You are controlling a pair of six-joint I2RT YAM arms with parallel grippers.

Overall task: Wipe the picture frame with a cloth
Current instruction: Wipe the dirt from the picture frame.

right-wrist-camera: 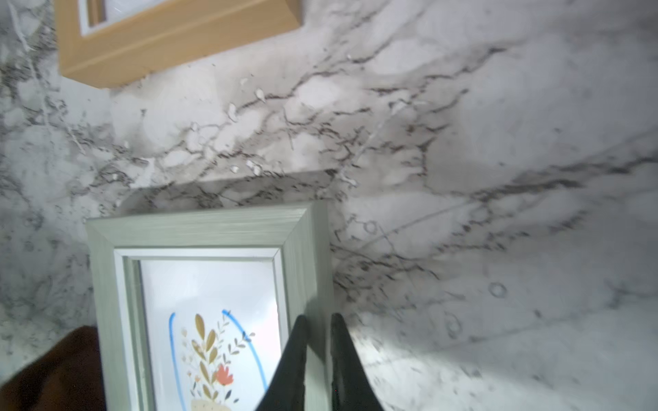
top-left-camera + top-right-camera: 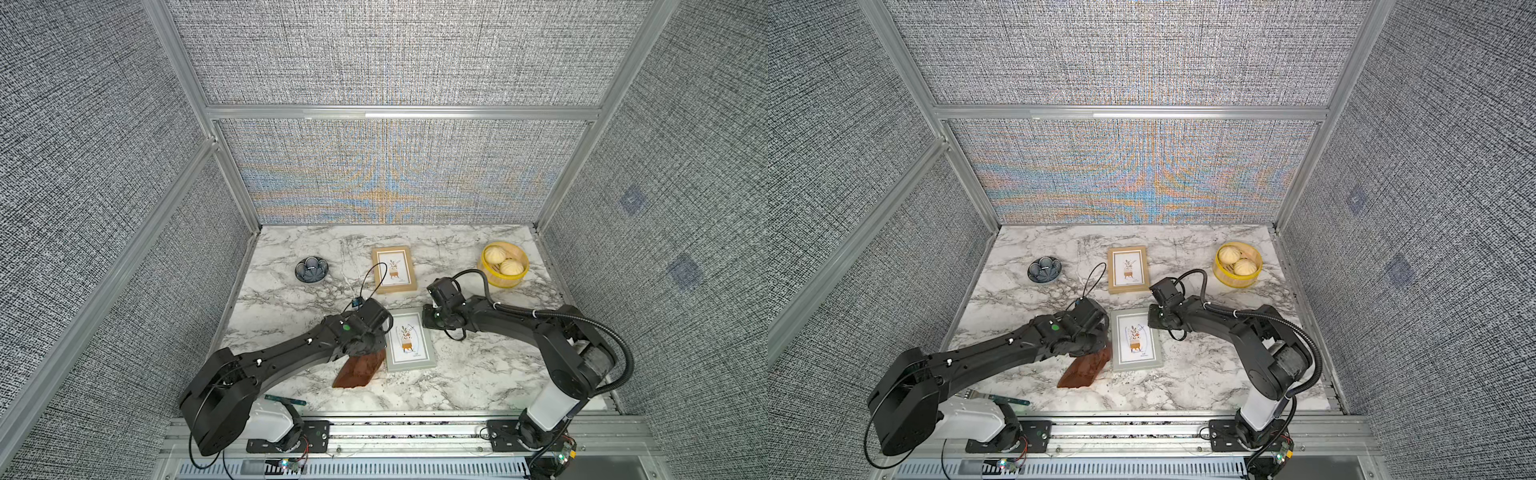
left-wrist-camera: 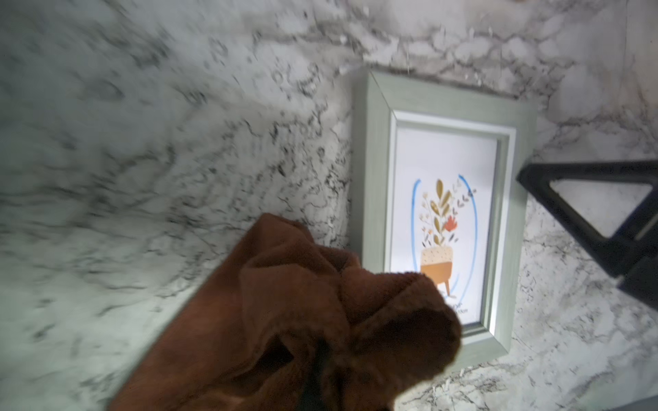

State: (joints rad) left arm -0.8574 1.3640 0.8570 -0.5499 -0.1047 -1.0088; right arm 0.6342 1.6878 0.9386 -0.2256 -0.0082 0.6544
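A grey-green picture frame (image 2: 411,347) (image 2: 1136,338) with a plant print lies flat near the table's middle front. My right gripper (image 1: 318,318) is opening at its right side rail, one finger (image 1: 295,356) over the glass edge and one outside. The reddish-brown cloth (image 2: 357,372) (image 2: 1084,370) (image 3: 292,302) is bunched in my shut left gripper (image 3: 322,359), whose fingers it mostly hides. The cloth's free end trails onto the table left of the frame (image 3: 374,160). I cannot tell whether the bunch touches the glass. A second, tan wooden frame (image 2: 394,269) (image 1: 171,46) lies further back.
A dark blue patterned bowl (image 2: 311,269) sits back left. A yellow steamer basket (image 2: 505,282) with two buns stands back right. A green-handled tool (image 2: 286,401) lies at the front edge by the left arm's base. Fabric walls enclose the marble table (image 2: 478,374).
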